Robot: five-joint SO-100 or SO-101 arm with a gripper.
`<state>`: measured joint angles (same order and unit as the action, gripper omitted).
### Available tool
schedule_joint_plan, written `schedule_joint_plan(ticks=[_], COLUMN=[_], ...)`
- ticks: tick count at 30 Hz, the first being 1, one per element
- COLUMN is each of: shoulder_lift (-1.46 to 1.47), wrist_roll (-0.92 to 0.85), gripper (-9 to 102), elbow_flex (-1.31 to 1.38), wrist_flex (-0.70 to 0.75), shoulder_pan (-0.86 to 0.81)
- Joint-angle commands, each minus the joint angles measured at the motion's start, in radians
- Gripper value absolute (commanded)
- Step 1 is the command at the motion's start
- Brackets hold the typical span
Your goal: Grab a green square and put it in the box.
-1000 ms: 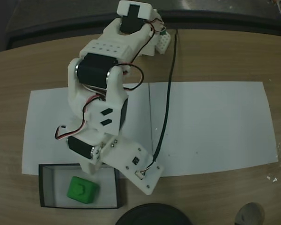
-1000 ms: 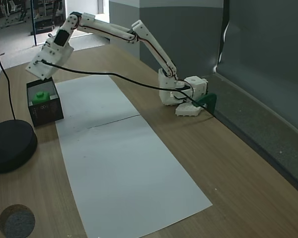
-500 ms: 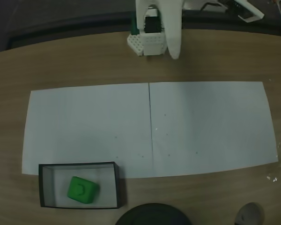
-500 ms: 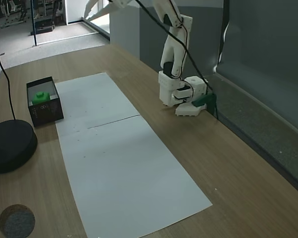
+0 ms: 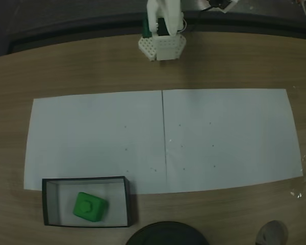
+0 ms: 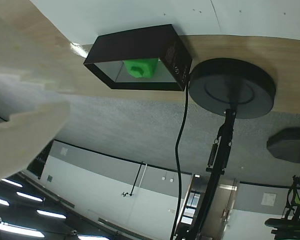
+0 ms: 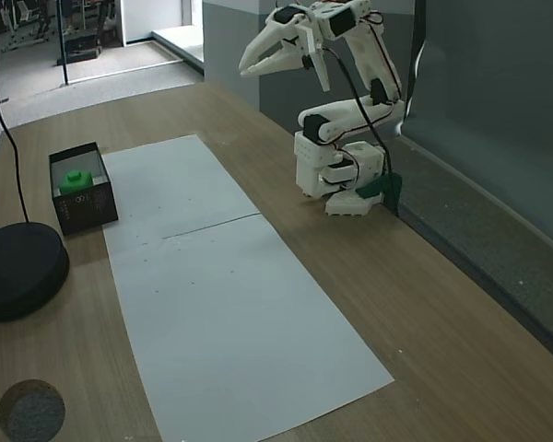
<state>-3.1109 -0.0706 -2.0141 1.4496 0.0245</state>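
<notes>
1 green square [image 5: 90, 206] inside 1 box [image 5: 127, 201].

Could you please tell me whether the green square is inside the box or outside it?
Inside: the green square sits on the box's pale floor, enclosed by its black walls.

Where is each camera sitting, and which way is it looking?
A fixed view: high above the table, looking straight down at the paper; the arm's base shows at the top edge.
Another fixed view: beside the table, looking across it slantwise; the whole folded arm and gripper show.
Wrist view: on the arm, seeing the table upside down; a blurry gripper finger shows at left.
All three share the green square lying in the box.
</notes>
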Motion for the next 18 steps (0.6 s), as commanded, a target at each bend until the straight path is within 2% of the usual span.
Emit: schedule_joint_plan(ticks=[1,12,18], shoulder_lift=[-0.077,-0.114,-0.114], wrist_roll=[0.000,0.000,0.002], gripper=[0,0,0], elbow_flex=[-0.074,-0.374,-0.540], wrist_flex=[-0.043,-0.305,-0.423], shoulder_pan=[-0.003,-0.006,-0.140])
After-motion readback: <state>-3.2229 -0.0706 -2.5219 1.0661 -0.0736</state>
